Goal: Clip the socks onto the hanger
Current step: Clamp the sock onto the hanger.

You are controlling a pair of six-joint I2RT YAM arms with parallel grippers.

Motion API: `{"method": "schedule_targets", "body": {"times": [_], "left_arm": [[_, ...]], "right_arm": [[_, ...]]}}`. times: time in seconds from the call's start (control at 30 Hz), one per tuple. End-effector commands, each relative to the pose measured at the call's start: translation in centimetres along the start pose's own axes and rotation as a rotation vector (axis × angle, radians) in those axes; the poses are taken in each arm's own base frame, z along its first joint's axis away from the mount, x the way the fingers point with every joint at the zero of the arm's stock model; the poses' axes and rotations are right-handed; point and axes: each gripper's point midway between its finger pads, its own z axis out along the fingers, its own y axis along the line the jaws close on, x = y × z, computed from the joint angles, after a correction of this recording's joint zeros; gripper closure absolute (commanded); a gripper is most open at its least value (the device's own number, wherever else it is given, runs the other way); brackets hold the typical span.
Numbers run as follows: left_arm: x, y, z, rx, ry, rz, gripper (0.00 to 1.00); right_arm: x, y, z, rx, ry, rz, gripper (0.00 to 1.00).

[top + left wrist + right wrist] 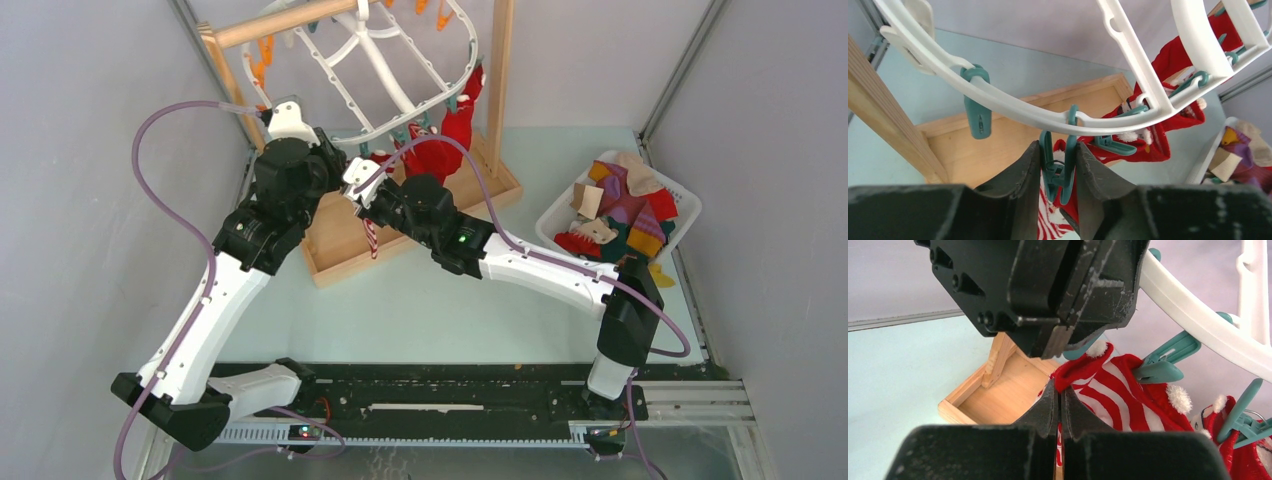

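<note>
Grey walls box in a pale counter (420, 310), seen from above with both arms reaching toward its far left corner. A wooden stand (340, 250) with a tray base sits there, and the hanger (390, 80) hangs tilted from the stand's top bar. Its near rim dips over the tray. Patterned red socks (440, 150) are already clipped along the near right part of that rim and dangle above the tray.

The left gripper (1058, 150) is up at the near rim. Its fingers (1025, 170) are partly closed and press on either side of a teal clothespin (1055, 175) that hangs from the rim. A second teal pin (975, 107) hangs free further along the same rim, toward the stand's left post.

The right gripper (1060, 392) is just below and beside the left one, with its jaws pinched fully together on the edge of the red-and-white striped sock (1113, 395). The sock's top edge is raised close under the left gripper, and the rest of it hangs down over the tray. In the right wrist view another teal pin (1160, 365) sits at the sock's upper edge. I cannot tell whether that pin grips the fabric or only hangs near it.

At the right edge of the counter a white basket (680, 195) holds the loose socks (620, 210), a heap of purple, beige, red, yellow and teal, well apart from the stand.
</note>
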Motion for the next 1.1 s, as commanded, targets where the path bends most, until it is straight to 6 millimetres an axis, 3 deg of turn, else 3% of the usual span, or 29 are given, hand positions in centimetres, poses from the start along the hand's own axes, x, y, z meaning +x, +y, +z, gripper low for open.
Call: {"method": "schedule_targets", "body": {"times": [0.0, 0.1, 0.17, 0.57, 1.07], "left_arm": [[-2.1, -0.3, -0.9, 0.012, -0.043, -0.021, 0.78], [-2.4, -0.3, -1.0, 0.012, -0.047, -0.021, 0.97], [-2.5, -0.4, -1.1, 0.014, -0.049, -0.022, 1.00], [-2.8, -0.5, -1.1, 0.015, -0.051, -0.030, 1.00], [-2.0, -0.8, -0.6, 0.023, -0.028, -0.036, 1.00]], "right_arm": [[-2.4, -1.3, -0.1, 0.027, -0.054, 0.017, 1.00], [-2.5, -1.3, -0.1, 0.025, -0.055, 0.018, 1.00], [-2.7, -1.4, -0.3, 0.023, -0.057, 0.021, 1.00], [-2.5, -1.1, -0.8, 0.018, -0.050, 0.001, 1.00], [-4.8, -2.1, -0.3, 0.038, -0.106, 0.000, 1.00]]}}
